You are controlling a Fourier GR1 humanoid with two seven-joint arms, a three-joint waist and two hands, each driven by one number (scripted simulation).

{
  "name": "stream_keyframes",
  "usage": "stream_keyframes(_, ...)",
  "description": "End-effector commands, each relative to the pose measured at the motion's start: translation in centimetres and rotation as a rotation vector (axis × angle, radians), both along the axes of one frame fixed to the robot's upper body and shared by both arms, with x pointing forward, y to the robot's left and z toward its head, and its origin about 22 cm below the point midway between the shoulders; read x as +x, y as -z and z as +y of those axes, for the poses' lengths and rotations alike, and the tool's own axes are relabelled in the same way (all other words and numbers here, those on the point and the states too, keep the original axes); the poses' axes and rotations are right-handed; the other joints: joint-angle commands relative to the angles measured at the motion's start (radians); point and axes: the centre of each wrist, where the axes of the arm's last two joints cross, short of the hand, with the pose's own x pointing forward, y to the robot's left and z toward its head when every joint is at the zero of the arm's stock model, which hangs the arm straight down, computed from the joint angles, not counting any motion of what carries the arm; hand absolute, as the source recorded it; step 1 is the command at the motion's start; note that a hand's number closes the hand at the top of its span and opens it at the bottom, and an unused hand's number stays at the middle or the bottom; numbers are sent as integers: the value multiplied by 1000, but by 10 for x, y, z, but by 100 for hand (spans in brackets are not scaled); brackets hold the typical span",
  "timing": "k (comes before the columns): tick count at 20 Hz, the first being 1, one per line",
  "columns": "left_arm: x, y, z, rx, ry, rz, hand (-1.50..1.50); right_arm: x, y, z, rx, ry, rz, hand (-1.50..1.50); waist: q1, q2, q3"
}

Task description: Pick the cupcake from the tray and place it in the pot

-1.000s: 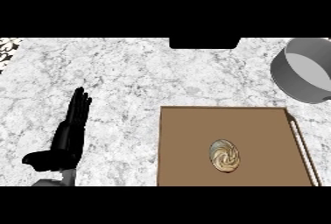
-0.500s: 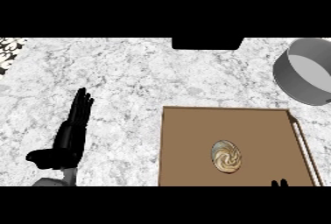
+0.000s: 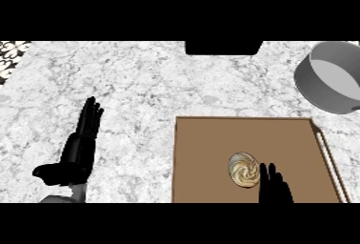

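A cupcake (image 3: 243, 169) with swirled cream-and-brown frosting lies on the brown tray (image 3: 211, 143) in its lower middle. The grey pot (image 3: 330, 76) stands at the upper right, partly cut off by the view's edge. My right hand (image 3: 274, 188) comes up from the lower edge with straight fingers, just right of the cupcake and over the tray, holding nothing. My left hand (image 3: 79, 147) rests open on the marble counter at the left, fingers pointing up.
The marble counter (image 3: 141, 86) spreads around the tray. A black object (image 3: 221, 47) sits at the top centre edge. A patterned surface (image 3: 10, 50) shows at the top left corner.
My right hand has risen into view from the lower edge, reaching up beside the cupcake. The left hand, cupcake and pot have stayed in place.
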Motion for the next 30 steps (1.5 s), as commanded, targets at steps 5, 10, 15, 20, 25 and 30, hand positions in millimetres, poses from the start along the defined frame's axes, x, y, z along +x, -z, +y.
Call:
stream_keyframes(5,9,-7,1,-15,5,-2,0,59,9,-11,-20,13,25,-150,-1,-1,1)
stream_keyframes(10,-9,5,-6,10,2,6,0,43,19,21,-15,26,16,-150,-3,-2,0)
stream_keyframes(15,2,-14,4,-12,-11,7,0,43,27,-11,-46,-14,23,150,-5,-3,1)
stream_keyframes(20,10,2,7,-8,-11,8,0,45,24,-25,-168,-15,-112,150,-9,-2,0)
stream_keyframes(25,-4,3,-8,-7,-5,4,0,52,34,-16,-203,-6,-157,150,-5,-3,1)
stream_keyframes(30,-13,4,0,-1,2,-2,0,55,22,-4,-234,-113,-111,150,0,-3,0)
